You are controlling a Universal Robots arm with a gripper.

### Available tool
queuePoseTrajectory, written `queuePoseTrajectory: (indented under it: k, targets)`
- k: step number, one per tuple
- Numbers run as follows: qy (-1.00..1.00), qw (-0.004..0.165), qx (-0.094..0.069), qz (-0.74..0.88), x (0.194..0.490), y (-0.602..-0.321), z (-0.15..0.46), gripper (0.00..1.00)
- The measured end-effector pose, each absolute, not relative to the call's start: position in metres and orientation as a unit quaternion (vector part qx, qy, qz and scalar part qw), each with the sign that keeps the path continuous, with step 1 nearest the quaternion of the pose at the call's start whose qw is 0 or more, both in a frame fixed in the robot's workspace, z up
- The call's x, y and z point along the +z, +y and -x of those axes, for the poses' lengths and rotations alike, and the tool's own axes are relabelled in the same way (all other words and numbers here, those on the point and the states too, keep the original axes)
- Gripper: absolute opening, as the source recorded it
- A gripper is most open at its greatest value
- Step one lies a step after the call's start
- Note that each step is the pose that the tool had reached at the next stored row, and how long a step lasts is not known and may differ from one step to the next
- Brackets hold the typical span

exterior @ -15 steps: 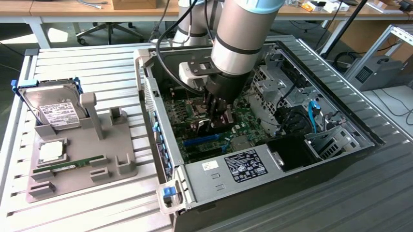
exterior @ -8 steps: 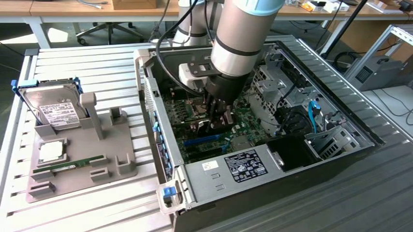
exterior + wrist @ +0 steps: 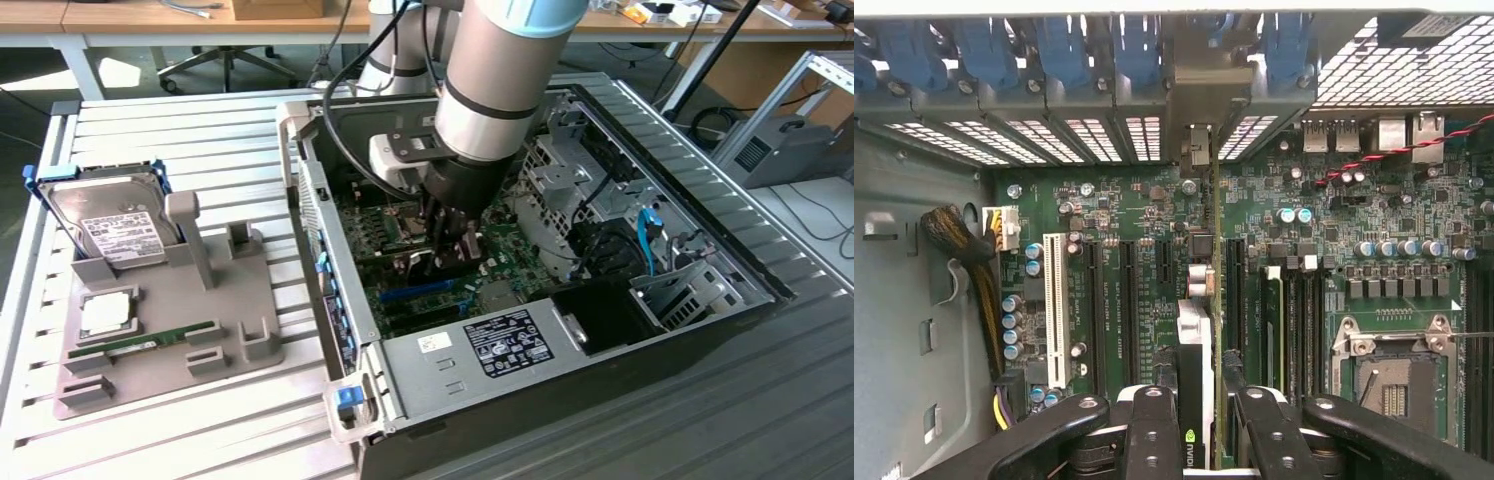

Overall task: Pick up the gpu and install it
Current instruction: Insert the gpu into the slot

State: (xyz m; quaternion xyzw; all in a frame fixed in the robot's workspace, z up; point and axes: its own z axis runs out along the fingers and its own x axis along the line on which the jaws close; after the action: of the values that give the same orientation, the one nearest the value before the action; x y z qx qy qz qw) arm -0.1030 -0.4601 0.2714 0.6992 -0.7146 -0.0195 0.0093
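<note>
In the exterior view my gripper (image 3: 449, 255) reaches down into the open computer case (image 3: 694, 250), just over the green motherboard (image 3: 514, 265). It is shut on the gpu (image 3: 430, 266), which shows as a dark card between the fingers. The wrist view looks along the gpu (image 3: 1197, 340) edge-on: a thin green board with a black and white cooler, held upright between my two black fingers (image 3: 1154, 430). The card lies along a black expansion slot (image 3: 1234, 290), and its metal end bracket (image 3: 1199, 150) meets the case's rear slot openings. Whether it is fully seated I cannot tell.
A grey fixture (image 3: 254, 345) on the exterior view's left holds a silver hard drive (image 3: 114, 225), a memory stick (image 3: 140, 343) and a processor (image 3: 107, 315). Inside the case are a white slot (image 3: 1054, 310), the processor socket (image 3: 1394, 380), a cable bundle (image 3: 964, 250) and blue bracket latches (image 3: 1064, 45).
</note>
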Motion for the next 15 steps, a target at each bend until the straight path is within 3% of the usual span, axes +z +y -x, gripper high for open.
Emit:
queuePoseTrajectory:
  k: [15]
  targets:
    - [-0.714,0.009,-0.02,-0.699,0.2649,-0.46,0.1033,0.27]
